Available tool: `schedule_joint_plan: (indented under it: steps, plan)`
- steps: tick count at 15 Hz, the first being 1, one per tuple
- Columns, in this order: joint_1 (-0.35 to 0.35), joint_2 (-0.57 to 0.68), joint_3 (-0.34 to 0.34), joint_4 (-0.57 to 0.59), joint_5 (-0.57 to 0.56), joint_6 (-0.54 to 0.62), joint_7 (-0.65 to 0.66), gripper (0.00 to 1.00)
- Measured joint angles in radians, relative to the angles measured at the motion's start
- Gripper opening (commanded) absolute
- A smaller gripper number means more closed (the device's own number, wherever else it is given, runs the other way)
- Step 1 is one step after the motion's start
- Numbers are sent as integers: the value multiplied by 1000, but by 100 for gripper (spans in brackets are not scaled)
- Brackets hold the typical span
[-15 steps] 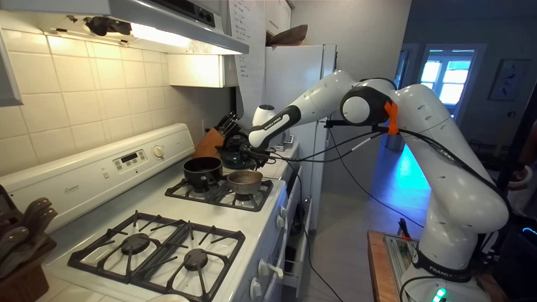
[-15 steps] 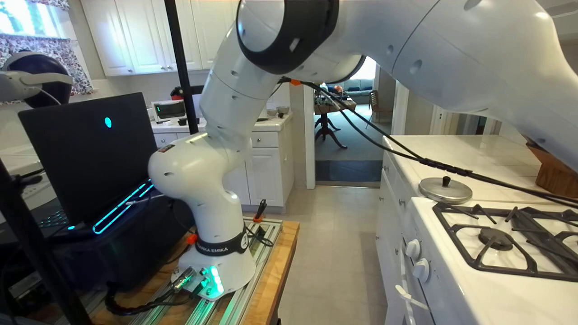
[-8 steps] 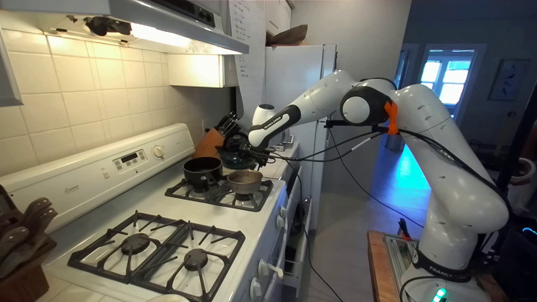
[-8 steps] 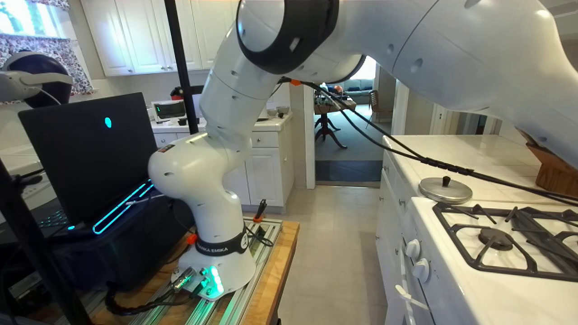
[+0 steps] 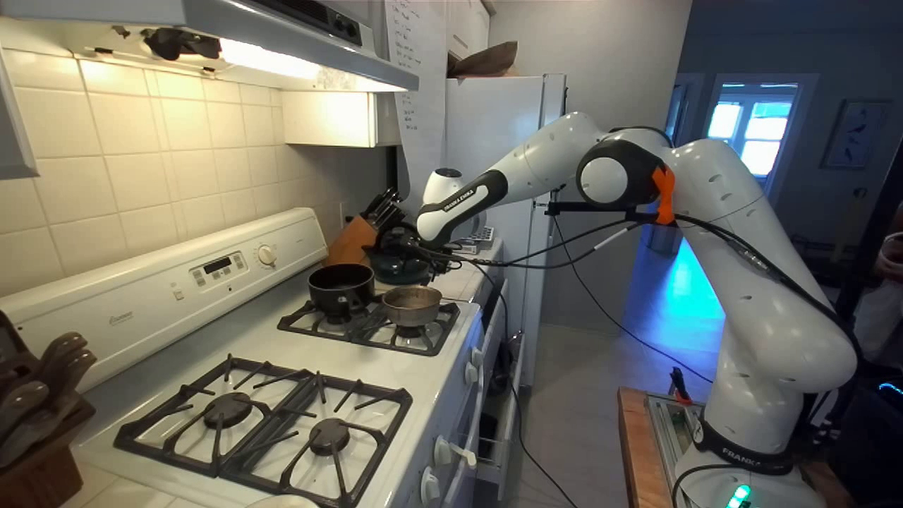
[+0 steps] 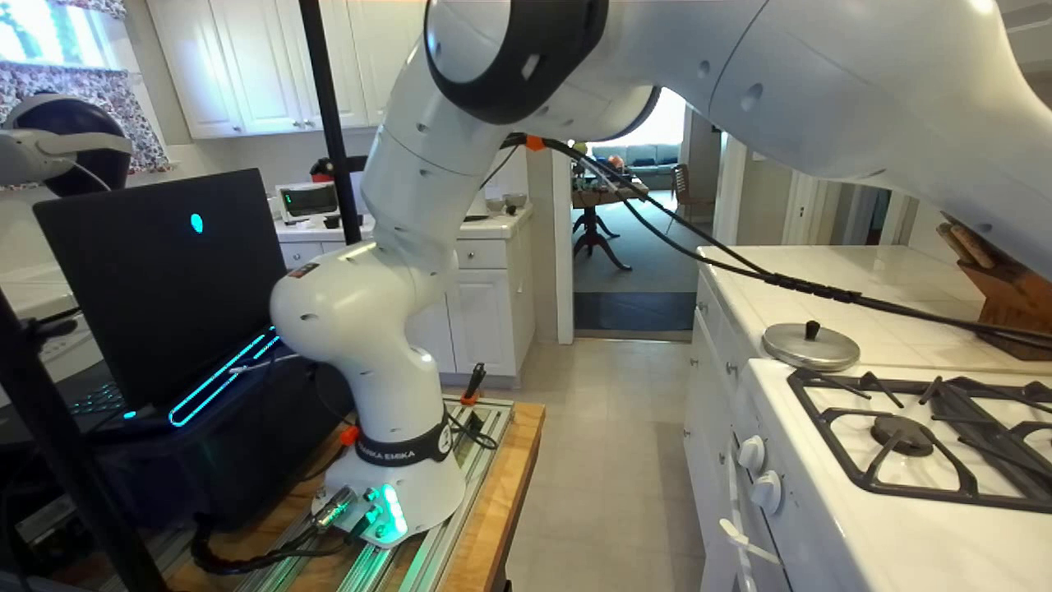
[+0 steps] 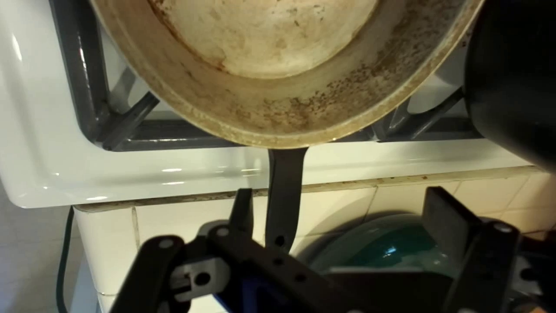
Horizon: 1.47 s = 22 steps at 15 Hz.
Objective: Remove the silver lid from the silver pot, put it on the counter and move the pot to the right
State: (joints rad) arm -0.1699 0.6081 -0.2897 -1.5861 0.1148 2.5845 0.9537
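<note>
An exterior view looks along the gas stove [image 5: 303, 351] to the far refrigerator [image 5: 494, 134]; an exterior view faces the far doorway [image 6: 649, 263]; both share stove and Panda arm [image 5: 762, 310]. Near the silver pot [image 7: 278, 52], the wrist view looks down.

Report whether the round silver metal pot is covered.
Uncovered: the wrist view looks into the pot, and the domed silver metal lid sits apart.

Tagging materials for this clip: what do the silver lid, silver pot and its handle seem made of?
Silver lid: metal, softly shiny, from its grey sheen. Silver pot: probably metal, dull, from its greyish, brown-stained surface. Handle: matte black, hardly any shine; plastic or coated metal, unclear.
</note>
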Motion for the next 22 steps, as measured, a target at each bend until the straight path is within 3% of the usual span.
schedule_joint_plan:
  steps: [7,13,18,22]
  plan:
    - [3,-155,70,-116,11,-52,-133,100]
    - [-4,-297,147,-228,121,-249,-404,100]
    - [11,-374,161,-283,114,-400,-609,100]
    - [37,-417,170,-332,62,-431,-755,100]
